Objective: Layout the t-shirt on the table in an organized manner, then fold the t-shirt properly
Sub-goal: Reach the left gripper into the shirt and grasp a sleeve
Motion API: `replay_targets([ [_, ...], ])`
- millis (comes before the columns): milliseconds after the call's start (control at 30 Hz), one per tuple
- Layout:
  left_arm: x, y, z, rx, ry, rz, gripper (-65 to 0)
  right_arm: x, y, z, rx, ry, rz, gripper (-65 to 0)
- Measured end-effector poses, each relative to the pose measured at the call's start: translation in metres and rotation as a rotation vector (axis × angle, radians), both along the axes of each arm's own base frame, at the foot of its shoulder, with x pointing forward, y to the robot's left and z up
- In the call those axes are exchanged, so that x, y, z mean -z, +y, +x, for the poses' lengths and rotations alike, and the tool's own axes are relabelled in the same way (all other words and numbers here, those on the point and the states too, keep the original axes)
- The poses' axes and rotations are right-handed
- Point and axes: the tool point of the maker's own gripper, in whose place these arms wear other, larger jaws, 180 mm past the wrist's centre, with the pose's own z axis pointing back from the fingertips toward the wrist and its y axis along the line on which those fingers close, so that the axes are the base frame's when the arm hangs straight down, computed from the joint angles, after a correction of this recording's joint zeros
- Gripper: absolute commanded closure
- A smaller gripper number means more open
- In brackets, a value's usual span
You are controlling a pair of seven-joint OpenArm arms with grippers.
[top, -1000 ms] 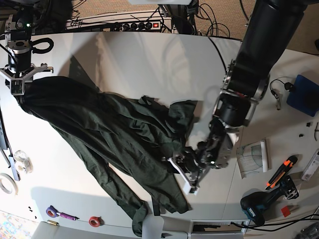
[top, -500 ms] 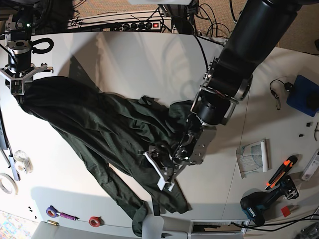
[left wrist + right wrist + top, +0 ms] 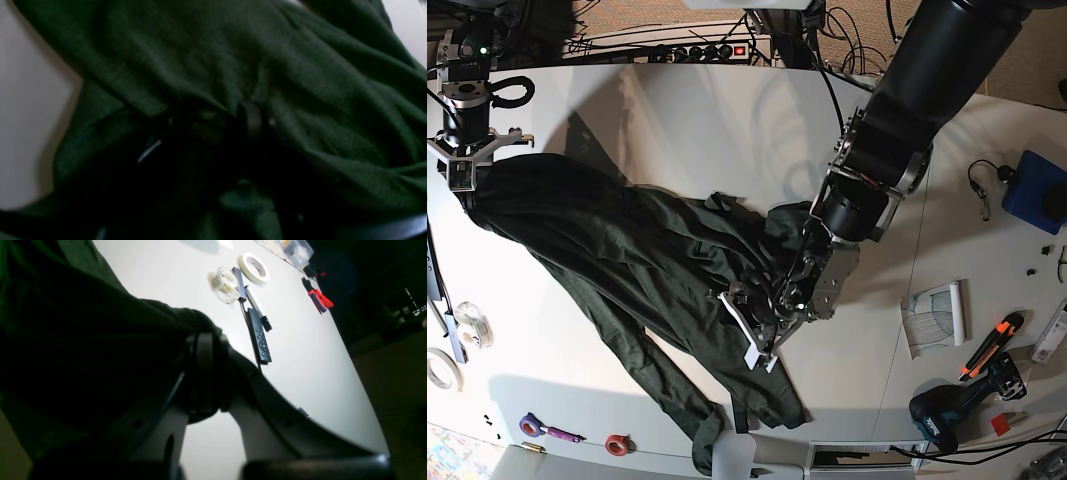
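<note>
You're holding the t-shirt [image 3: 627, 250], crumpled across the table [image 3: 727, 130], by one corner in the right gripper [image 3: 462, 180], with the left gripper [image 3: 752, 325] buried in folds, grip unreadable, so you're risking grabbing doubled layers.

Reaching in diagonally with left arm [image 3: 932, 80], wrist bent down, left hand [image 3: 752, 338] low and buried in t-shirt [image 3: 607, 240] folds. Can't read finger state there from the dark, blurred wrist view. Hanging right arm [image 3: 465, 95] vertical at far-left edge, right hand [image 3: 460, 172] pointing down, clamped on a fabric corner.
</note>
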Motion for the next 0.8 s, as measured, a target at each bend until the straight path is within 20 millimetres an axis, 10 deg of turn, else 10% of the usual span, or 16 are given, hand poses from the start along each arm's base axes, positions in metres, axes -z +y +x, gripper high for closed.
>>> replay_targets([
  [67, 0.003, -0.002, -0.004, 0.004, -0.006, -0.013, 0.0, 0.0, 0.0, 0.0, 0.0, 0.0, 0.0, 0.0],
  [333, -0.012, -0.026, -0.019, 0.123, 0.021, -0.144, 0.0, -0.001, 0.001, 0.001, -0.007, -0.008, -0.002, 0.0],
  [533, -0.09, -0.057, -0.017, 0.334, -0.054, -0.266, 0.0, -0.002, 0.002, 0.001, -0.01, -0.014, -0.002, 0.0],
  [800, -0.109, -0.038, -0.017, 0.407, -0.106, -0.165, 0.0, -0.002, 0.002, 0.001, -0.011, -0.014, -0.002, 0.0],
])
